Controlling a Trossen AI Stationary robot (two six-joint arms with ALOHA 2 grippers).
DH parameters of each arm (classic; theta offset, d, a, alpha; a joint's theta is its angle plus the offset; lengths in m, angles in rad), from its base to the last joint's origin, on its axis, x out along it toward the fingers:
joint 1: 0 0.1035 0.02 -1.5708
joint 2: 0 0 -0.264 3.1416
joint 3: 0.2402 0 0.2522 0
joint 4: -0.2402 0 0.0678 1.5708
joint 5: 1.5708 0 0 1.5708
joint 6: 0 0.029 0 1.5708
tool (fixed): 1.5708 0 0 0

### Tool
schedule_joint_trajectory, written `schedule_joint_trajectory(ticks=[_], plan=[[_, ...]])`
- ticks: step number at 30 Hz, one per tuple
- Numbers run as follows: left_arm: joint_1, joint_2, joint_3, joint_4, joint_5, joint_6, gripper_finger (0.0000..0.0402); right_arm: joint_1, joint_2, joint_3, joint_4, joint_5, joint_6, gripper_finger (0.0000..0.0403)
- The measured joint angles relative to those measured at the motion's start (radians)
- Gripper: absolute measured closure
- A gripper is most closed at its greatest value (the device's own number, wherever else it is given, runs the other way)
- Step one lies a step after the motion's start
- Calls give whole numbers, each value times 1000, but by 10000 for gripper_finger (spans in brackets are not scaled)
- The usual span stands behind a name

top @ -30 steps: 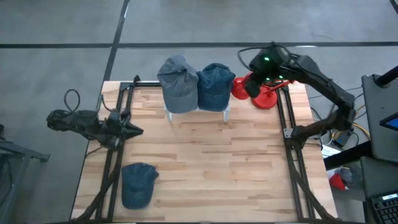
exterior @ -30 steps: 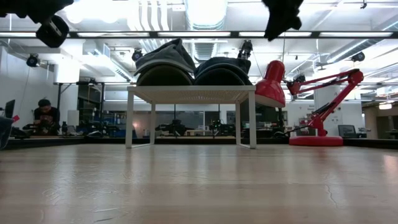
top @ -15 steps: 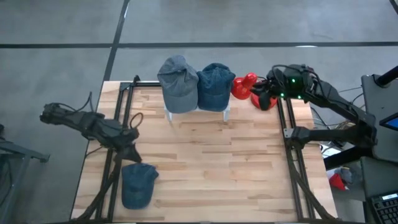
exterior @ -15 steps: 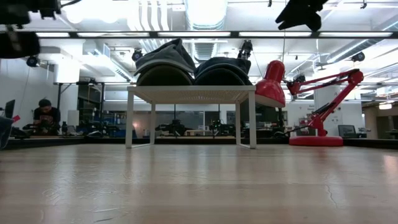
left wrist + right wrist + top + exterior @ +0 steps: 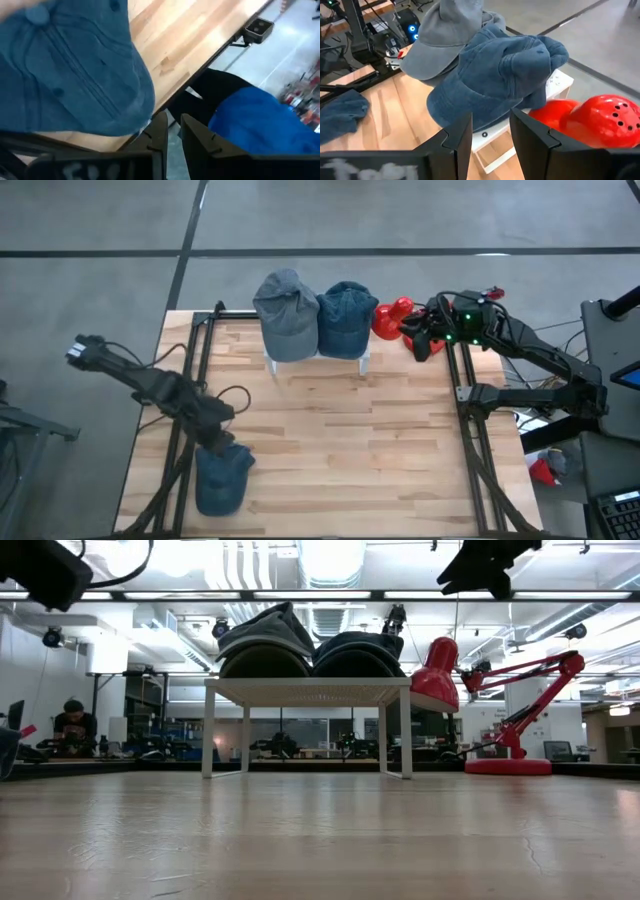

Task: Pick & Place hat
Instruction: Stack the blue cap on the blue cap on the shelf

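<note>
1. Wood-slat table [image 5: 330,440] is taken as the base; the small white stand [image 5: 366,361] at its far edge is used as the landmark.
2. Two hats are seen on top of the stand: a grey cap [image 5: 285,315] on the left half and a blue denim cap [image 5: 346,317] on the right half, touching each other.
3. A third blue hat [image 5: 221,475] is seen lying flat on the table, well apart from the stand, toward the near left corner.
4. A red desk lamp [image 5: 392,318] is placed just beside the stand's right end; its shade almost touches the denim cap in the low view.
5. The left gripper [image 5: 216,435] is positioned well away from the stand, just over the far edge of the blue hat on the table. In the left wrist view the fingers [image 5: 159,135] are seen with only a thin slit between them and nothing is clamped; the hat's fabric fills the left part of the frame, beside the tips. Contact with the hat can't be confirmed from these views, probably just above it.
6. The right gripper [image 5: 420,340] is held beside the stand's right end, over the lamp, above table height. Its fingers [image 5: 461,134] are seen parted with a clear gap and nothing is held; the denim cap is framed between them, farther off.
7. A seated person [image 5: 72,726] is seen in the room behind the table, far left of the stand in the low view.
</note>
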Motion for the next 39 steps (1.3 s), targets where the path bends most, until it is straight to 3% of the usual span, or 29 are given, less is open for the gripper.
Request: schedule_joint_trajectory(ticks=[5, 14, 26, 31, 39], plan=[[-37, 94, 6, 41, -31, -113, 356, 0, 0, -2, 4, 0, -24, 285], [-112, 268, 106, -5, -308, -189, 361, 0, -2, 20, 4, 1, -53, 280], [-132, 414, 130, -27, -300, -196, 387, 0, -2, 24, 5, 1, -82, 270], [-133, 408, 121, -27, -283, -192, 358, 0, -2, 24, 5, 0, -103, 280], [-134, 403, 119, -25, -288, -216, 277, 0, -2, 24, 6, 0, -111, 293]])
